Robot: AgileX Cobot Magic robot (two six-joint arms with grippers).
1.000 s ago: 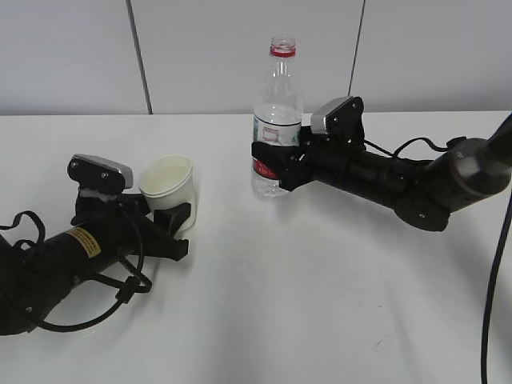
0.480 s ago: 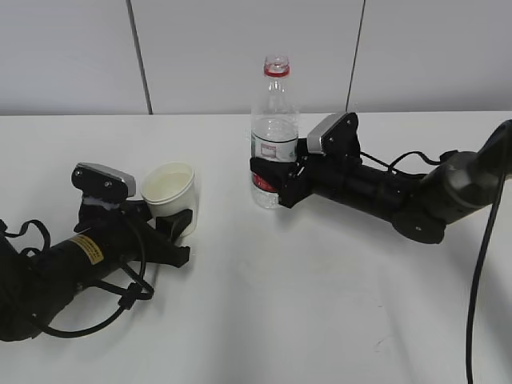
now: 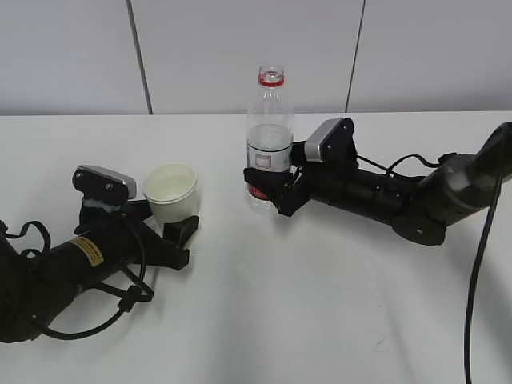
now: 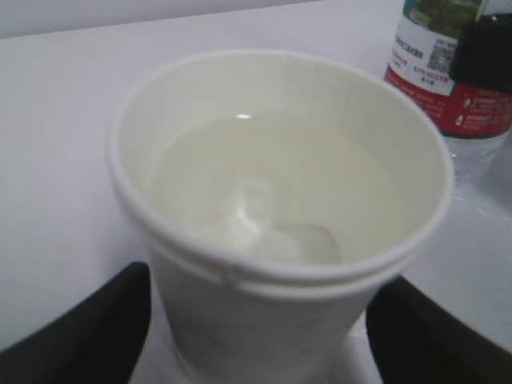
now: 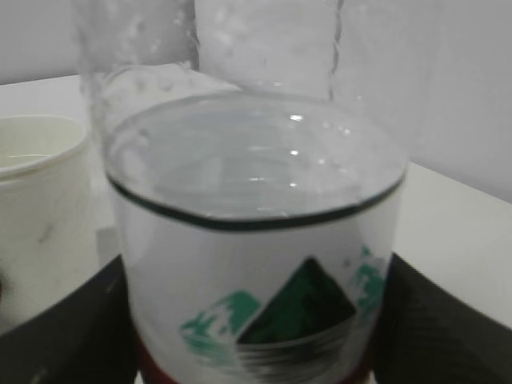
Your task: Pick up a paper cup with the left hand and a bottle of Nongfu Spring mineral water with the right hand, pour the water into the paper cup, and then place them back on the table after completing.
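The white paper cup (image 3: 170,190) stands upright on the white table (image 3: 264,312) and holds clear water (image 4: 272,184). My left gripper (image 3: 170,220), on the arm with the yellow sticker, sits low around the cup's base. Its black fingers (image 4: 80,328) stand apart from the cup wall, with table showing in the gaps. My right gripper (image 3: 268,190) is opening around the label of the open, upright Nongfu Spring bottle (image 3: 268,136), whose base is at the table. The bottle also shows in the left wrist view (image 4: 448,72) and fills the right wrist view (image 5: 256,240).
A grey panelled wall (image 3: 240,48) runs behind the table. Black cables (image 3: 480,264) hang at the right edge and loop beside the left arm. The cup and bottle stand about a hand's width apart.
The cup went from tilted and held to upright on the table, with the left fingers now apart from it. The right gripper moved the bottle left and lowered it.
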